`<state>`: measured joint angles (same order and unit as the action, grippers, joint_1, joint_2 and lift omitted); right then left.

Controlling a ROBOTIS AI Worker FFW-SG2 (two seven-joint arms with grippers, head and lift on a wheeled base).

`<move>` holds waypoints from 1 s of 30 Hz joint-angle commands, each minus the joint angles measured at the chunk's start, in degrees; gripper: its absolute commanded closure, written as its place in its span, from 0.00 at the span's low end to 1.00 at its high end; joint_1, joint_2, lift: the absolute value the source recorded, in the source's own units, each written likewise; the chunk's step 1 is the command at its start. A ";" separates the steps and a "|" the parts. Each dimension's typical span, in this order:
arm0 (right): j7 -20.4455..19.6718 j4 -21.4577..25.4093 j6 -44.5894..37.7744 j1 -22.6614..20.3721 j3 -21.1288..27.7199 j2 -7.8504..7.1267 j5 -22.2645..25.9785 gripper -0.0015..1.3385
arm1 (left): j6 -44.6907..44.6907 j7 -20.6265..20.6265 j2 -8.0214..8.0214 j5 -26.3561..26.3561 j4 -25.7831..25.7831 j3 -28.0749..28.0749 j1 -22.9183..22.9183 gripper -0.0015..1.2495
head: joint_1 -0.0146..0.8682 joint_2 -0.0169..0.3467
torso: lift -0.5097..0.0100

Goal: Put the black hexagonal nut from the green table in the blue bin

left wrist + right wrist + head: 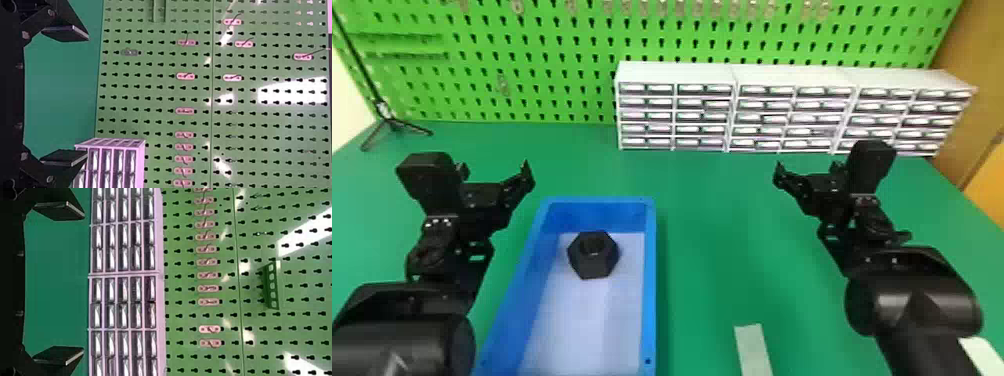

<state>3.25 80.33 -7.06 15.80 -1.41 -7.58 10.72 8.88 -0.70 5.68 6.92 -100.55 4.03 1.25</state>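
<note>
Apparently the placing step was done: nut (593,265) sat inside the bin (650,290), on its floor, left of centre in the head view. Left gripper (87,97) and right gripper (83,283) both had fingers spread wide, nothing between them. In the head view they hung mid-left and mid-right, well apart. The next move looked like none, or just parking both arms without knocking the bin. The nut's underside was hidden; the head view's bottom edge cut off the bin's near end and a pale strip (753,350).
</note>
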 commanded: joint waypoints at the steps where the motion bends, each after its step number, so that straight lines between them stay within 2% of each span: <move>1: 0.00 0.00 0.03 -0.07 0.00 0.02 0.00 0.07 | 0.00 0.00 -0.05 -0.07 0.00 -0.08 -0.02 0.18 | 0.79 0.12 | 0.80; 8: 0.00 0.00 0.03 -0.16 0.00 0.37 -0.17 0.07 | 0.00 0.00 -0.05 -0.07 0.00 0.10 -0.19 0.18 | 0.79 0.12 | 0.80; 15: 0.00 1.49 0.65 -1.21 1.67 3.19 -3.78 0.07 | 0.00 0.00 -0.05 -0.15 0.00 -0.16 -0.11 0.18 | 0.79 0.12 | 0.80; 22: 0.00 3.16 0.38 -2.18 1.76 4.77 -4.04 0.07 | -0.09 -0.18 -0.05 -0.15 0.00 -0.25 -0.02 0.18 | 0.79 0.12 | 0.80; 30: 0.00 3.95 0.38 -2.88 1.41 5.03 -4.04 0.07 | -0.09 -0.35 -0.05 -0.15 0.00 -0.25 -0.02 0.18 | 0.79 0.12 | 0.80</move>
<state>3.25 83.99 -6.67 13.27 0.02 -2.74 6.73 8.82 -0.96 5.62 6.79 -100.55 3.75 1.24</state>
